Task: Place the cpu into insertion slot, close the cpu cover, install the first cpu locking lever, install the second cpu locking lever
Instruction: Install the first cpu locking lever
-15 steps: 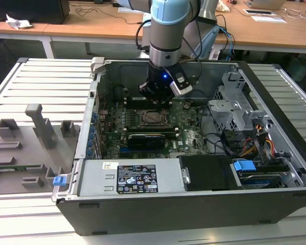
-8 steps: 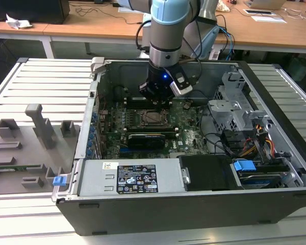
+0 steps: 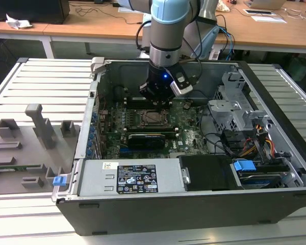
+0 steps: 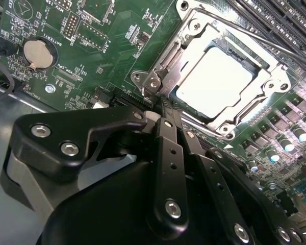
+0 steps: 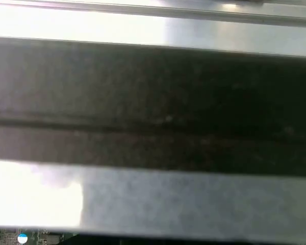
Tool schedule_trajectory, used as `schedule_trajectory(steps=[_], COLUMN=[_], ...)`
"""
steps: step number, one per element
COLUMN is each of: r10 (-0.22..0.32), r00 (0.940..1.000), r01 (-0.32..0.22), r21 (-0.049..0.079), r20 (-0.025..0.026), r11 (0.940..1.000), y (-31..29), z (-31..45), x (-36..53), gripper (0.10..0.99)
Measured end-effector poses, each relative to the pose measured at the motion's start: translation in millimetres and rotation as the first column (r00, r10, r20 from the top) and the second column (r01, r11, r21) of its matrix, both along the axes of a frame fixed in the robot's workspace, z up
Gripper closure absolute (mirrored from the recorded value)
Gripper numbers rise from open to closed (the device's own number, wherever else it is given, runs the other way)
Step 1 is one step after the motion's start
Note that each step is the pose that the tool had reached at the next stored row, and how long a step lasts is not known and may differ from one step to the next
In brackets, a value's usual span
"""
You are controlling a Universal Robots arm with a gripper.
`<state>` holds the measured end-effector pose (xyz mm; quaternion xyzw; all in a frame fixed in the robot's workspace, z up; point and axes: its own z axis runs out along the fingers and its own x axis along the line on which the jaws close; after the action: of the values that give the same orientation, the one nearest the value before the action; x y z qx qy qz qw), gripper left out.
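The cpu [image 4: 214, 81] lies flat in the insertion slot [image 3: 154, 118], its silvery face bright under the light. The cpu cover [image 4: 186, 53], a metal frame, lies down around it. A thin lever rod [image 4: 275, 46] runs along the socket's side by the memory slots. My gripper [image 4: 162, 109] has its black fingers [image 4: 166, 153] pressed together, and the tips sit at the socket's corner by a hinge screw [image 4: 154, 81]. I see nothing between them. In the exterior view the gripper [image 3: 156, 101] hangs just behind the socket inside the open computer case.
A coin battery [image 4: 38, 53] sits on the green board beside the fingers. Long black memory slots [image 4: 280, 20] border the socket. A drive cage [image 3: 234, 107], loose cables [image 3: 260, 140] and the power supply [image 3: 132, 178] crowd the case. A grey fixture tray [image 3: 25, 148] lies at the exterior view's left.
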<state>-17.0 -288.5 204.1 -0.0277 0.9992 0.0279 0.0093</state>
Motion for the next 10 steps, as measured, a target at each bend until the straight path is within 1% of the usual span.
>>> schedule_trajectory(steps=[3,10], r10=[0.000,0.000], r00=[1.0000,1.0000], r01=[0.000,0.000], r21=[-0.002,-0.002], r20=[-0.0001,0.0001], r11=[1.0000,1.0000], y=[0.3,1.3], z=[-0.8,-3.0], x=[0.1,0.6], gripper=[0.980,0.980])
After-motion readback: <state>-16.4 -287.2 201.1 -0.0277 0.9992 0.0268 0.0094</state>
